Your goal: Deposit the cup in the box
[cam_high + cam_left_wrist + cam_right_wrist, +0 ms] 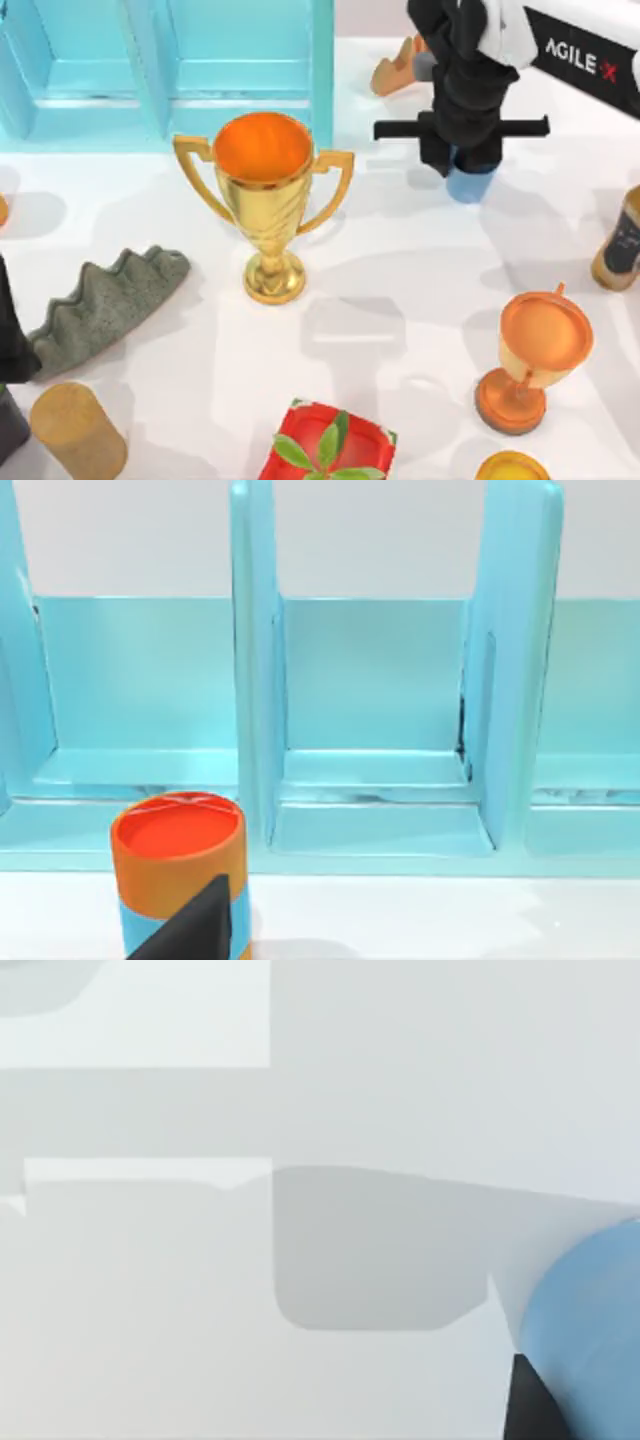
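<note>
Left arm parked left of the gold trophy [264, 205], at the tabletop's [400, 270] edge, claw state impossible to tell. Light blue box [170, 65] behind and left of the trophy, dividers forming open compartments. Right of the trophy, right claw [462, 150] hanging over the tabletop, pinching the blue cup [470, 183], whose lower part pokes out beneath the fingers. Cup well right of the box, outside it, seen close in the right wrist view [590, 1310].
</note>
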`<state>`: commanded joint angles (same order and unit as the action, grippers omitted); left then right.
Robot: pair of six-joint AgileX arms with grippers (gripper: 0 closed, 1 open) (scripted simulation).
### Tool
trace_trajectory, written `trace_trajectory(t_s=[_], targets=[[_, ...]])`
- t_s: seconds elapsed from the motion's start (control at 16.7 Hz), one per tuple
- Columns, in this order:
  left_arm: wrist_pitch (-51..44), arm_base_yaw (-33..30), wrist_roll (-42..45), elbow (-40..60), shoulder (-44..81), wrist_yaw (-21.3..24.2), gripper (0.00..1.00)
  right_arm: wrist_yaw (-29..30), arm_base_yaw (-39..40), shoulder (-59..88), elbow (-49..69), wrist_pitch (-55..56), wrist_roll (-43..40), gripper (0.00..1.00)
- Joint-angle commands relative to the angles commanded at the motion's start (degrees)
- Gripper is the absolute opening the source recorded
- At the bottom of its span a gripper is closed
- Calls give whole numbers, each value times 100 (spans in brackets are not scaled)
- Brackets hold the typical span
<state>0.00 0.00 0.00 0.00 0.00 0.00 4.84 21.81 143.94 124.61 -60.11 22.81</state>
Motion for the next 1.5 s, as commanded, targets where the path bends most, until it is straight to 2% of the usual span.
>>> trace_trajectory(t_s=[0.3,0.48,0.72,1.14,1.32,1.5], targets=[[0,0,0,0,0,0,100,-17,3,-92,-54,19,-80,0],[0,0,0,0,0,0,100,-133,-269,-591,-311,106,-568,0],[0,0,0,0,0,0,100,-253,-1339,-1701,-1065,2,-1662,0],[0,0,0,0,0,0,100,-510,-3672,-3769,-3117,-992,-3711,0],[0,0,0,0,0,0,100,-737,-4262,-4481,-3644,-1281,-4269,0],[0,0,0,0,0,0,100,-841,-4447,-4693,-3824,-1372,-4439,0]])
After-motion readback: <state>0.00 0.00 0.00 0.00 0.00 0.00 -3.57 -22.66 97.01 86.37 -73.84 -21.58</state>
